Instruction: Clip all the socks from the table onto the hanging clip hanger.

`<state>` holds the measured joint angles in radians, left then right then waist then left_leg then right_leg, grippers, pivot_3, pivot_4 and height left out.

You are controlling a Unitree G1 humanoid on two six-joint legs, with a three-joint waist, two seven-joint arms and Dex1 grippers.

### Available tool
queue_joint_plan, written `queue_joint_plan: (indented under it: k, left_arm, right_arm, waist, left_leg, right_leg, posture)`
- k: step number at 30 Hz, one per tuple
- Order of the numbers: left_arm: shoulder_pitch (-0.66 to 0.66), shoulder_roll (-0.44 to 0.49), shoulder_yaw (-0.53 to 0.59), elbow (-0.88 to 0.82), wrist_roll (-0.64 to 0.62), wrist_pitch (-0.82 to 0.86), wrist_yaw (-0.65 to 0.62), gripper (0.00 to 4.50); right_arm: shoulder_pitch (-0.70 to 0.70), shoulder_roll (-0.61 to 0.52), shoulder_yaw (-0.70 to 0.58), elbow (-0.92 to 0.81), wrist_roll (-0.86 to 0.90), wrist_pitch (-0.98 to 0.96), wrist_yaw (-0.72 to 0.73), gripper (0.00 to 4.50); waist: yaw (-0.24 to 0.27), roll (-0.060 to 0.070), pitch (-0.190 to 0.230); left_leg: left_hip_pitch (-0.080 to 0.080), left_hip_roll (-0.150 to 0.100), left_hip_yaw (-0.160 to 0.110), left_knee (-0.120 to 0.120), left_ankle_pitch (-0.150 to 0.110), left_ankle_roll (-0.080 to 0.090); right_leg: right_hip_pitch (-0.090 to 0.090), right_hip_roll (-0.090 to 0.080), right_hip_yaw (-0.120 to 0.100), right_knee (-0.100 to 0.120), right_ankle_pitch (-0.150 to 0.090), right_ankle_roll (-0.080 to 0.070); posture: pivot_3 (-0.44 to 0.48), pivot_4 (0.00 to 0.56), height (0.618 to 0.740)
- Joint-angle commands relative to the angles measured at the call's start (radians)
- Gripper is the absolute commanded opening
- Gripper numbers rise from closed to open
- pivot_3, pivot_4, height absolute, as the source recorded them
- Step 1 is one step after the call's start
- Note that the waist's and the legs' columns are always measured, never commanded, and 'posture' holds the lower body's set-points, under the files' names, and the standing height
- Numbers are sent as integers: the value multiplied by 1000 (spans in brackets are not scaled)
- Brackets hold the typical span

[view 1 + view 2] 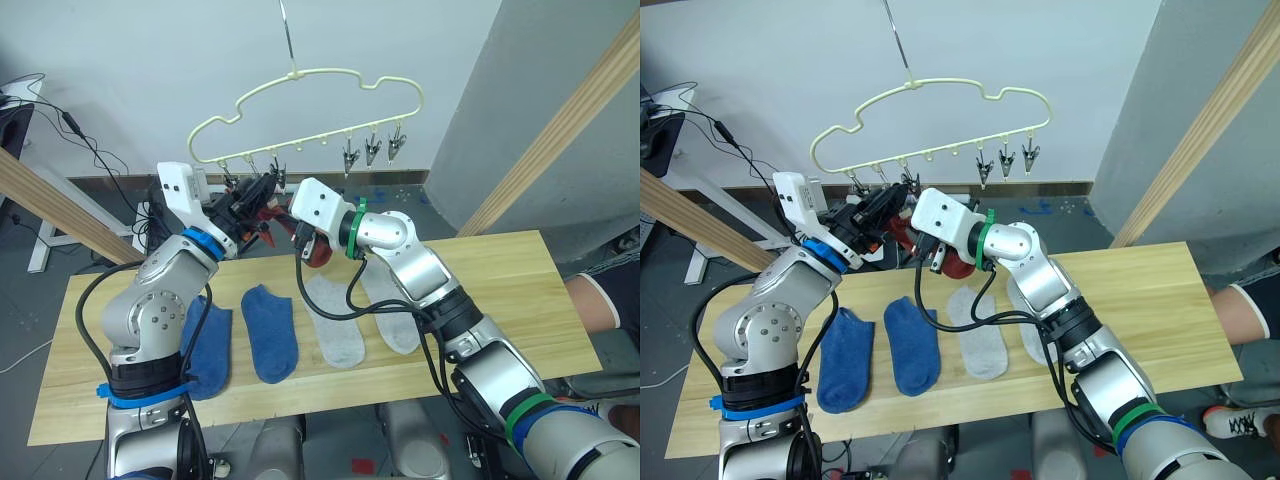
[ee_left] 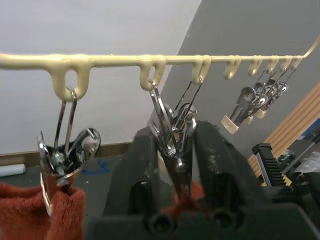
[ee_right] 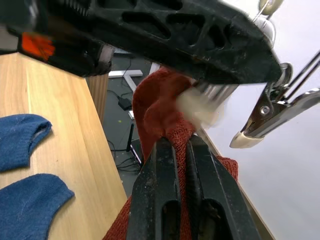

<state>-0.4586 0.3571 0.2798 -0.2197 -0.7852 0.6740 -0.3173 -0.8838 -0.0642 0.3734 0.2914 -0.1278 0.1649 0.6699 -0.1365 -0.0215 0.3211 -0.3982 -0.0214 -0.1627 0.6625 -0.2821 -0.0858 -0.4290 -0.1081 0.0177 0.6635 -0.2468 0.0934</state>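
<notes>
From your head view, the left gripper (image 1: pixel 262 190) lets go of a clip (image 1: pixel 268 180) on the clip hanger (image 1: pixel 310 100). Your left wrist view shows its jaws opening around that clip. In your right wrist view, the right gripper (image 3: pixel 182 150) pinches a rust red sock (image 3: pixel 160 107) just below it.

Two blue socks (image 1: pixel 241 334) and two light grey socks (image 1: pixel 362 318), flat, side by side on pale wood table (image 1: pixel 520 290). Rust red socks (image 2: pixel 55 212) at clips of hanging yellow clip hanger (image 1: pixel 330 80).
</notes>
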Motion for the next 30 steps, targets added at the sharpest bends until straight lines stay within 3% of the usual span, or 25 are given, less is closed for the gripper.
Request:
queue_joint_plan:
  k: [1, 2, 9, 15, 21, 30]
  left_arm:
    - [22, 17, 6, -48, -10, 7, -10, 2348]
    - [30, 24, 3, -55, -6, 6, -17, 2627]
    - [97, 67, -44, -110, 82, -57, -63, 2627]
    - [138, 55, -63, -129, 190, -160, -45, 2669]
    - [194, 32, -120, -151, 349, -324, -31, 2669]
    - [208, -93, -280, -65, 631, -589, 66, 2669]
  right_arm:
    - [-22, 14, -15, -21, 13, -19, -9, 0]
    - [-21, 14, -14, -21, 13, -19, -8, 0]
    - [-7, 14, 0, -25, 13, -2, 12, 0]
    - [18, -8, 25, -47, -4, 14, 38, 1730]
    - [83, -115, 1, -168, 0, 55, 80, 1730]
    - [244, -304, -118, -553, 130, 264, 169, 1730]
  waist:
    - [-1, 0, 0]
    - [-1, 0, 0]
    - [0, 0, 0]
    - [1, 0, 0]
    - [3, 0, 0]
    - [25, 0, 0]
  left_leg:
    - [0, 0, 0, 0, 0, 0]
    - [0, 0, 0, 0, 0, 0]
    - [0, 0, 0, 0, 0, 0]
    - [0, 0, 0, 0, 0, 0]
    - [-1, 0, 1, 0, 0, 0]
    - [-1, 0, 1, 0, -1, 1]
  right_leg:
    - [0, 0, 0, 0, 0, 0]
    - [0, 0, 0, 0, 0, 0]
    - [-1, 0, 0, 0, 0, 0]
    - [-1, 0, 0, 0, 0, 0]
    - [-1, 0, 0, 0, 0, 0]
    - [-1, 0, 1, 0, 0, 0]
  posture:
    - [-136, 300, 740]
    - [-136, 300, 740]
    - [-131, 299, 740]
    - [-134, 301, 740]
    - [-152, 309, 740]
    - [-175, 317, 740]
